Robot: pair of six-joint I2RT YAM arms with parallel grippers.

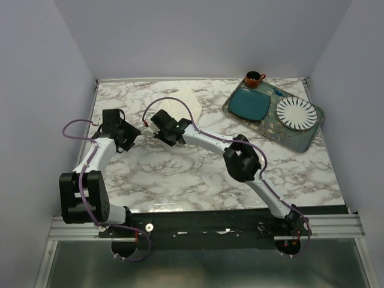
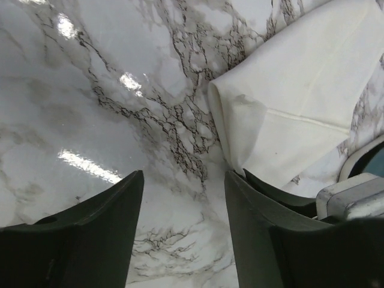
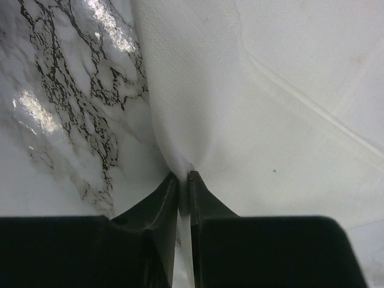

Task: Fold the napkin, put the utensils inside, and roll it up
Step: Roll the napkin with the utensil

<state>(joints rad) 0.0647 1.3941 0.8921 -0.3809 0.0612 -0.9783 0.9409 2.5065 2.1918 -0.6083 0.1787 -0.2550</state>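
Down past the right gripper (image 3: pixel 184 180): dark fingers set nearly together at bottom centre, nipping a narrow fold of the napkin (image 3: pixel 270 90) between the tips. Cream cloth puckered towards that pinch, then spreading up and right over most of the frame. A hemmed edge in a diagonal line across the upper right, one layer lying over another. One tiny dark speck on the cloth, right of the tips. To the left, bare marble table (image 3: pixel 60 120), white with dark veins and bright glare spots.

We see the cream soft cloth napkin (image 3: pixel 288 120) matt and finely woven; the white grey-veined marble-look desk (image 2: pixel 90 90) shines glossy and smooth.
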